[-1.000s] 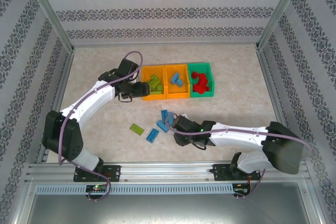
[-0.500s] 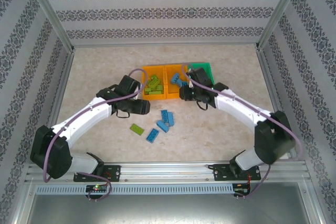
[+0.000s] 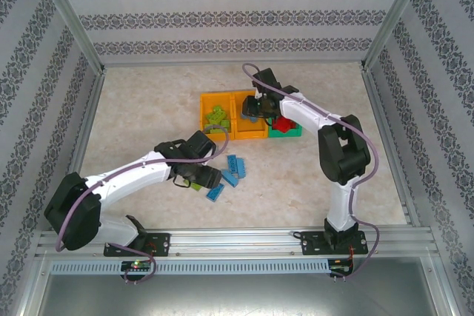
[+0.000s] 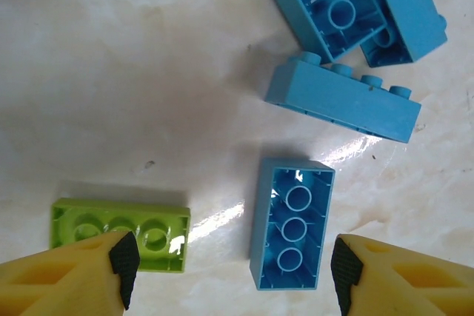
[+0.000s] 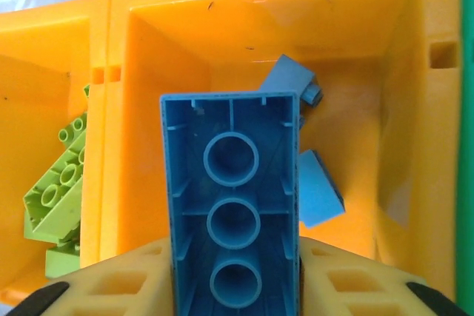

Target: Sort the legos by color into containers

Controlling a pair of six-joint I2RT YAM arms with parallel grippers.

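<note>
My right gripper (image 5: 235,297) is shut on a blue lego (image 5: 233,205), hollow underside facing the camera, above the middle orange container (image 5: 355,27), where two blue legos (image 5: 317,192) lie. Lime legos (image 5: 58,190) fill the left orange container (image 5: 44,72). Seen from above, the right gripper (image 3: 255,109) hovers over the middle container (image 3: 250,136); red legos (image 3: 285,121) sit in the green container (image 3: 290,132). My left gripper (image 4: 235,275) is open low over the table, a blue lego (image 4: 291,223) between its fingers and a lime lego (image 4: 118,229) under the left fingertip (image 4: 124,264).
More blue legos (image 4: 344,101) lie on the table just beyond the left gripper (image 3: 211,177), and one (image 3: 215,192) lies nearer the front. Aluminium frame rails (image 3: 81,42) and patterned walls enclose the table. The right arm's elbow (image 3: 342,146) stands right of the bins.
The right arm swung from the loose bricks near the front up over the middle container, carrying the blue lego. The left arm left the left container and came down over the loose legos.
</note>
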